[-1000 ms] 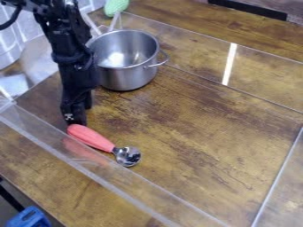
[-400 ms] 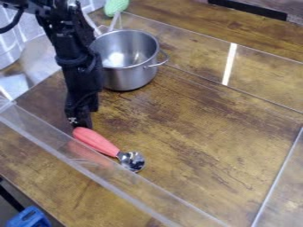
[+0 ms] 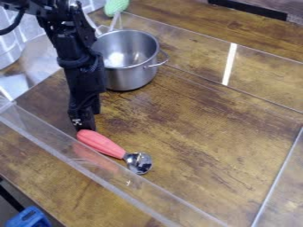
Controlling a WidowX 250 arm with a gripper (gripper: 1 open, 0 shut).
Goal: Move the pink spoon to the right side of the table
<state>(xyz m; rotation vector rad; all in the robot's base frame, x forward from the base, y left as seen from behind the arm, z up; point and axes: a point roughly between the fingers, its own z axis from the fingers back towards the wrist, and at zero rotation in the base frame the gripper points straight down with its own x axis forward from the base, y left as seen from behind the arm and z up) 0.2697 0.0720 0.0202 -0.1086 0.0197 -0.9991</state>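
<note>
The pink spoon (image 3: 102, 143) lies low over the dark wood table (image 3: 213, 115) near the front left. Its salmon handle points up-left and its shiny metal bowl (image 3: 141, 163) points down-right. My black gripper (image 3: 81, 122) comes down from above at the handle's left end. Its fingers stand narrow and close together on that end. The exact contact is hard to make out, but the spoon moves along with the gripper.
A steel pot (image 3: 124, 58) with side handles stands at the back left, just behind the arm. Clear acrylic walls (image 3: 71, 164) edge the table close in front of the spoon. A green object (image 3: 115, 7) sits behind the pot.
The gripper has shifted a little right and toward the front. The spoon has moved the same way with it, with its bowl now further right along the front wall.
</note>
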